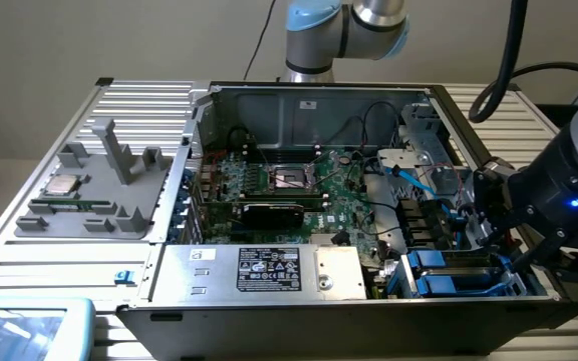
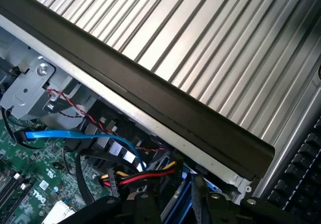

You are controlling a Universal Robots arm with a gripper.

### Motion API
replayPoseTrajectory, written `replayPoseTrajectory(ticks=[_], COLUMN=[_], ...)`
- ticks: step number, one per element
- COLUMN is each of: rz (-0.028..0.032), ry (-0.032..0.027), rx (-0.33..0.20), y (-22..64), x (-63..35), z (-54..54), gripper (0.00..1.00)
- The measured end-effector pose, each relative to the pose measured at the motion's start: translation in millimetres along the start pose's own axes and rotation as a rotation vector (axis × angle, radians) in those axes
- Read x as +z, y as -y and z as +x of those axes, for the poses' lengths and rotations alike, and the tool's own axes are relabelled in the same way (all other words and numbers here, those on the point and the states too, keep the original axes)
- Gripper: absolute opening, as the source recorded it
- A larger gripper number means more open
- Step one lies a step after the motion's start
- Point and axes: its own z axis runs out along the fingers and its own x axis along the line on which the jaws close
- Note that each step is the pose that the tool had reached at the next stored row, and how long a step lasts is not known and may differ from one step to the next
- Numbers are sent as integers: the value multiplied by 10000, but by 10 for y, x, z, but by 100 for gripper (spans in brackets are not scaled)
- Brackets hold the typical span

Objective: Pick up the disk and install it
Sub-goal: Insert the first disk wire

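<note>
The open computer case (image 1: 299, 98) sat on the table (image 1: 58, 259), with the arm's base (image 1: 309, 71) behind it. Inside, the motherboard (image 1: 345, 192) lay in the middle, the power supply box (image 1: 269, 271) along the near side, and the drive bays (image 1: 450, 274) in the near corner at the exterior view's right, with the gripper (image 1: 505, 244) just above them. At the exterior view's left, a fixture tray (image 1: 98, 218) lay beside the case, with 1 CPU chip (image 1: 65, 184) on it.

Exterior view: set high and back, looking down into the open computer case (image 1: 309, 113) — whole case and slatted table (image 1: 58, 263) in frame. Wrist view: close over the case's side rim, angled across it. Shared — motherboard (image 2: 30, 184), blue cable (image 2: 75, 133).
</note>
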Motion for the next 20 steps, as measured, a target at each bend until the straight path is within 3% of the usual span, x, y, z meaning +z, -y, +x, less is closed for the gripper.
replayPoseTrajectory(ticks=[4, 8, 20], rz=[-45, -196, -191], ry=[6, 57, -12], rx=[-154, -428, -738], y=[10, 21, 87], x=[-4, -6, 12], z=[6, -4, -85], gripper=[38, 38, 38])
